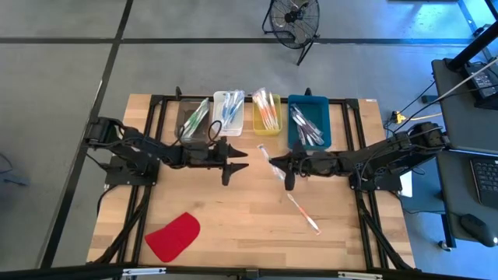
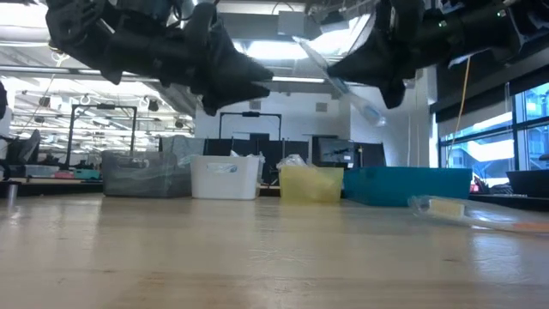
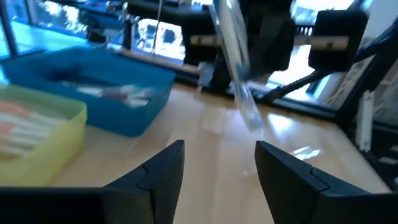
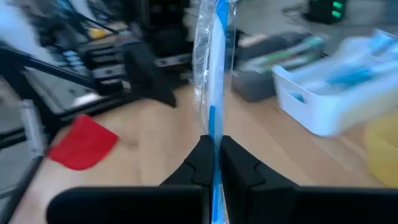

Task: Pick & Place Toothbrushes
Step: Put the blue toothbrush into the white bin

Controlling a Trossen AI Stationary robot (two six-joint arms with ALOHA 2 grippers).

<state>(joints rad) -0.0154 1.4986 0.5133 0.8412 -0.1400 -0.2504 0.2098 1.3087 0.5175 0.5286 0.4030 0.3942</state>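
Observation:
My right gripper [image 4: 214, 155] is shut on a toothbrush [image 4: 216, 62], a blue stick in a clear wrapper, in the air over the table's middle [image 1: 270, 161]. My left gripper [image 3: 217, 168] is open. It hovers just left of that toothbrush [image 3: 236, 68] and touches nothing. A second wrapped toothbrush [image 1: 302, 212] lies flat on the table, nearer the near edge. More toothbrushes fill the grey bin [image 1: 194, 120], white bin [image 1: 228, 111], yellow bin [image 1: 267, 113] and blue bin [image 1: 309, 123] along the far edge. My right gripper pinches the wrapped toothbrush between its two fingers, about mid-length [image 4: 214, 127]. The fingers come level from the table's right side and lie across it. The toothbrush is lifted clear of the table and tilted, with one end high and the other low [image 2: 369, 110].
A flat red piece [image 1: 173, 237] lies near the table's near left corner. The four bins stand in a row at the far edge. Mostly bare wood lies between the grippers and the near edge. A fan [image 1: 294, 19] stands on the floor beyond the table.

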